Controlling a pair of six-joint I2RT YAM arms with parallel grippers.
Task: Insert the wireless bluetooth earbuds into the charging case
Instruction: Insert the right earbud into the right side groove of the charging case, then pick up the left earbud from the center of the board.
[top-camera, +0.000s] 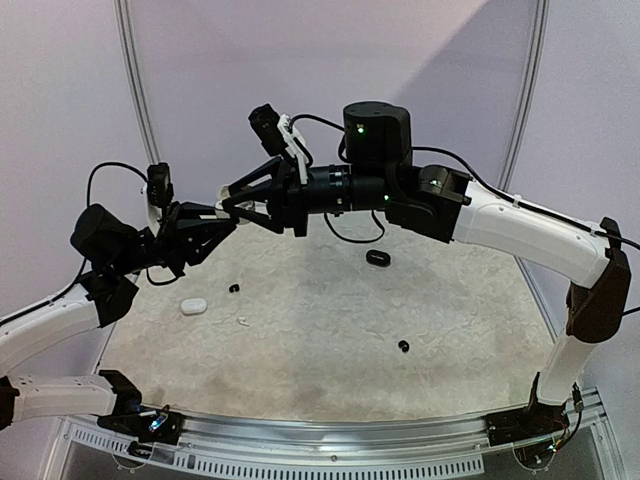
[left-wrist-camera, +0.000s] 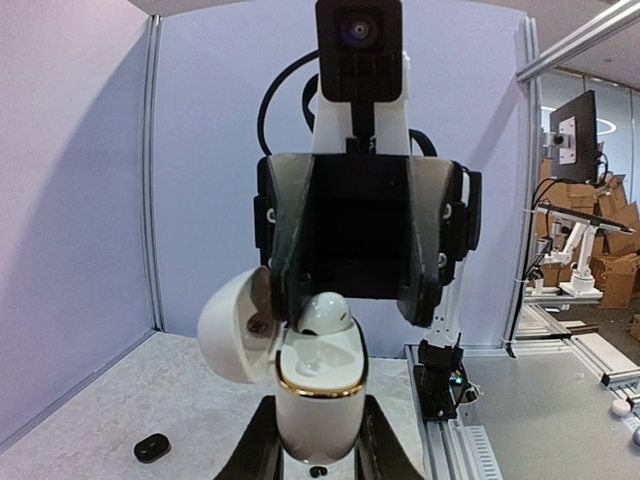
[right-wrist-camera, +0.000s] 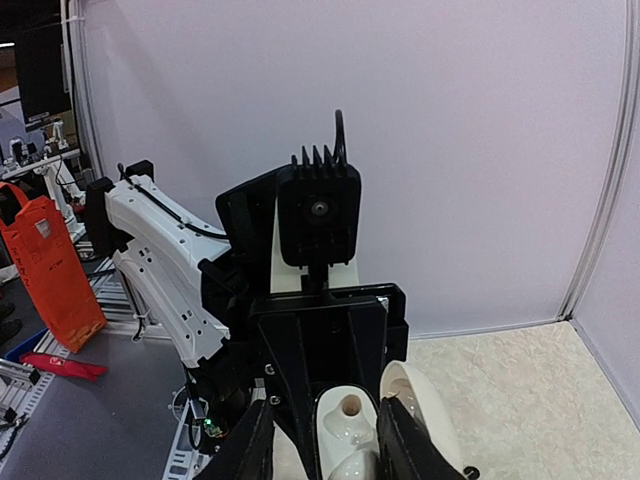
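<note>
Between the right end effector's (right-wrist-camera: 328, 448) parted fingers, an earbud (left-wrist-camera: 322, 312) sits in the case (left-wrist-camera: 318, 400) the left end effector (left-wrist-camera: 320, 452) grips.

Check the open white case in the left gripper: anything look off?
The glossy white earbud stands proud of the open, gold-rimmed white oval charging case that the left gripper holds. It does not look fully seated in its socket. Nothing else stands out.

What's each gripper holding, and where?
Left gripper grips the open white charging case by its lower body, a finger on each side. Right gripper holds nothing: its jaws stand apart around a white earbud sitting in the case.
</note>
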